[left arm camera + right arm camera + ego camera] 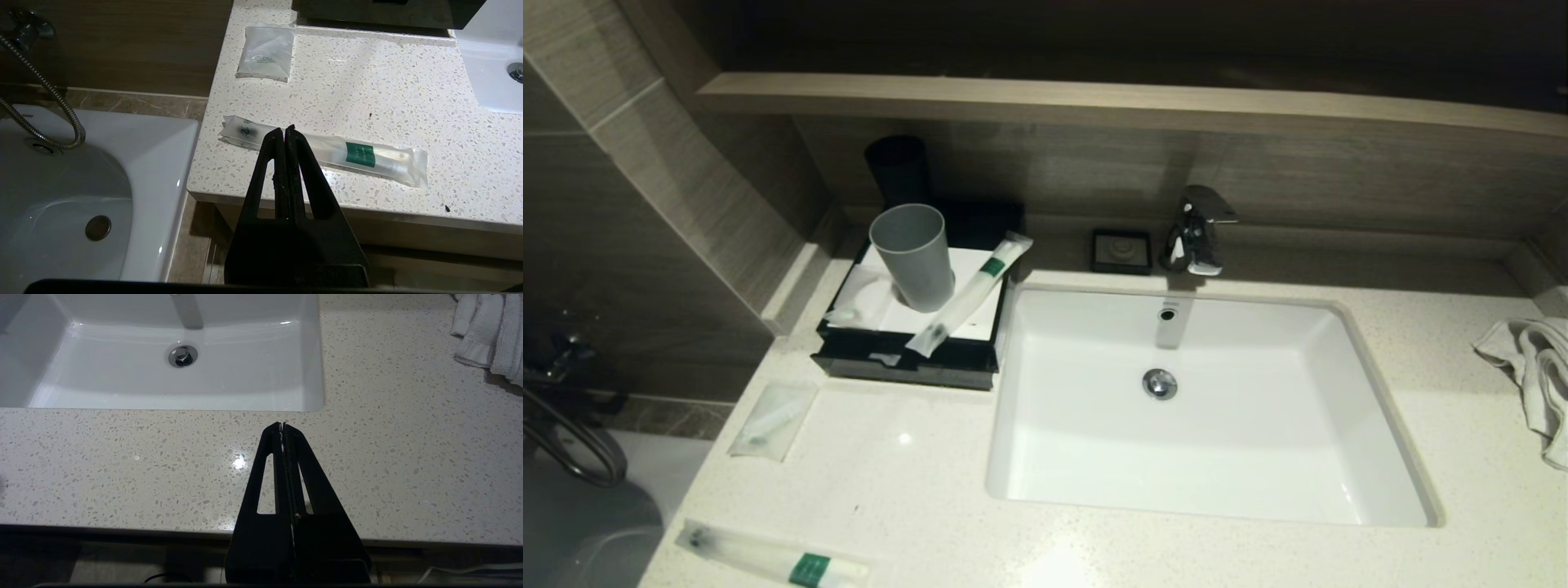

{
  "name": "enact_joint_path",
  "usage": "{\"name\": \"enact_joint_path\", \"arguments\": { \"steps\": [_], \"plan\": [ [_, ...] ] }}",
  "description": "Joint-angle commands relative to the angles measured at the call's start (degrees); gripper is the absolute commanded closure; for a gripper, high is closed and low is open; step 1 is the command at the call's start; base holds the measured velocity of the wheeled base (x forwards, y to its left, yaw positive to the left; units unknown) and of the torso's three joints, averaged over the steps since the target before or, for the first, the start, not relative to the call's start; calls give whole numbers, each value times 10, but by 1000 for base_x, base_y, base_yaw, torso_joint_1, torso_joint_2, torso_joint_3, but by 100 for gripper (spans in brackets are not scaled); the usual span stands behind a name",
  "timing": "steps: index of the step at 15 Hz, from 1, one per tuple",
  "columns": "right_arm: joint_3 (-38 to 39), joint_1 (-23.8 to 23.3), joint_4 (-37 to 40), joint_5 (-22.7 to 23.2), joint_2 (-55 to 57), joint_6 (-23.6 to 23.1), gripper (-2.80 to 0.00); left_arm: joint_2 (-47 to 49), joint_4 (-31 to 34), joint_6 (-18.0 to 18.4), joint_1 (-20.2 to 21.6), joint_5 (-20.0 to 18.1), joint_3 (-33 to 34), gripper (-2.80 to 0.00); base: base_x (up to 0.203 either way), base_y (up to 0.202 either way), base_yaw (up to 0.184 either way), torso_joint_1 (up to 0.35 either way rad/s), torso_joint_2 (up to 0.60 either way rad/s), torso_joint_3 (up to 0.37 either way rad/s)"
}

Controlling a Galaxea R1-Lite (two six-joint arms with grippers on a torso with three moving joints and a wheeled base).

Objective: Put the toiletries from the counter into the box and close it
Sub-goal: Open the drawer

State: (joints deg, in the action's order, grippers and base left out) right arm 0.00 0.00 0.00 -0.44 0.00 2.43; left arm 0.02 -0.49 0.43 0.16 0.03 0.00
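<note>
A: Status, left to right?

B: Far left: bathtub with shower hose, below counter level. Left gripper pinched closed, holding nothing, hanging off the front edge of the counter, tips lined up with the long toothbrush packet but not touching, as far as judged from the left wrist view.

A: Loose items?

B: Two on the counter. Long toothbrush packet with green label at the front left corner, lying flat along the edge. Small clear sachet further back, just in front of the box.

A: Box state?

B: Black, sitting left of the sink. White sheet on top. Grey cup standing upright on it, plus a second long packet lying diagonally across, one end past the rim. Lid not made out; can't say open or shut.

A: Progress?

B: Early. Nothing gripped, both counter items untouched. Left: pick both, stow, probably seat the diagonal packet, then close.

A: Right side?

B: Right gripper also closed and empty, parked over bare counter in front of the sink. Crumpled white towel at far right edge.

A: Surface, room?

B: Pale speckled stone, glossy, light glare. Chrome faucet, small dark soap dish beside it, wood-look wall and shelf behind. Dim hotel-type bathroom.
</note>
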Motion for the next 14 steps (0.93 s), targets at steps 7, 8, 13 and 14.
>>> {"name": "enact_joint_path", "arguments": {
  "steps": [7, 8, 13, 14],
  "plan": [
    [0, 0, 0, 0, 0, 0, 0, 0, 0, -3, 0, 1, 1, 0, 0, 0, 0, 0, 0, 0],
    [0, 0, 0, 0, 0, 0, 0, 0, 0, -3, 1, 1, 1, 0, 0, 0, 0, 0, 0, 0],
    [0, 0, 0, 0, 0, 0, 0, 0, 0, -2, 0, 1, 1, 0, 0, 0, 0, 0, 0, 0],
    [0, 0, 0, 0, 0, 0, 0, 0, 0, -2, 0, 1, 1, 0, 0, 0, 0, 0, 0, 0]
  ]
}}
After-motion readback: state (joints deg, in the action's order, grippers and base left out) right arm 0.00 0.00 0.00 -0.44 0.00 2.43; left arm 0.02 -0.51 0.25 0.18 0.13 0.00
